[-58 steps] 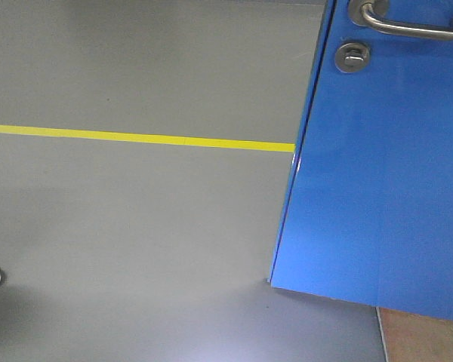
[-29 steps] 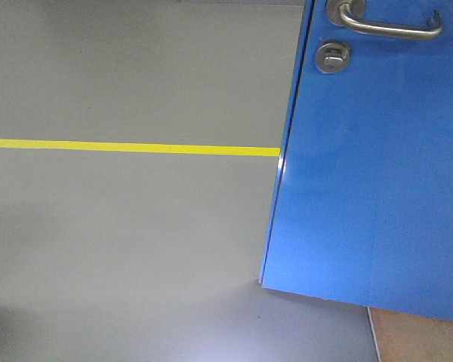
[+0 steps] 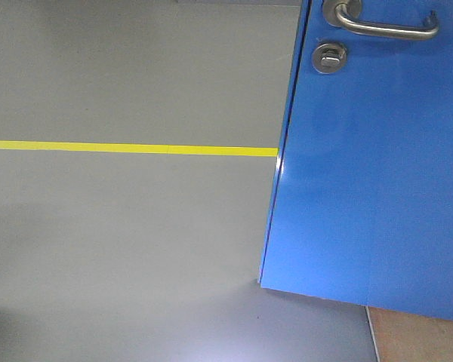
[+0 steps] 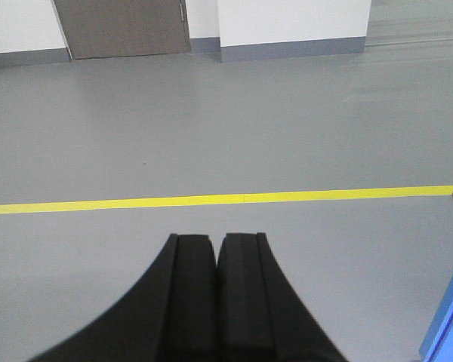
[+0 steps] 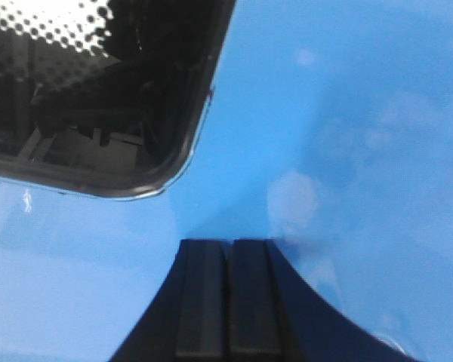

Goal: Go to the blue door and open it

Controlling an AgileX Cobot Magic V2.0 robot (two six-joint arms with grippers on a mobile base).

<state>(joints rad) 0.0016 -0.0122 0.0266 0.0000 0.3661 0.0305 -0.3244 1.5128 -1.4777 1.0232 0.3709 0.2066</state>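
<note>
Robot up against the blue door [image 3: 370, 173], which already stands ajar.

The approach looks done and opening is under way: the door fills the right of the front view, its free edge swung off the grey floor [image 3: 128, 241], lever handle [image 3: 389, 29] untouched. The right gripper [image 5: 228, 253], fingers clenched on nothing, sits right at the panel below a dark window [image 5: 83, 90]; the left gripper [image 4: 215, 249], also clenched empty, faces a yellow floor line [image 4: 211, 200]. No containers are visible.

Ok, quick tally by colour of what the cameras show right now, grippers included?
Blue: 1, the blue door
Silver: 2, lever handle and thumb-turn lock
Yellow: 1, floor line
Black: 2, left gripper and right gripper, both shut
Total: 6
</note>
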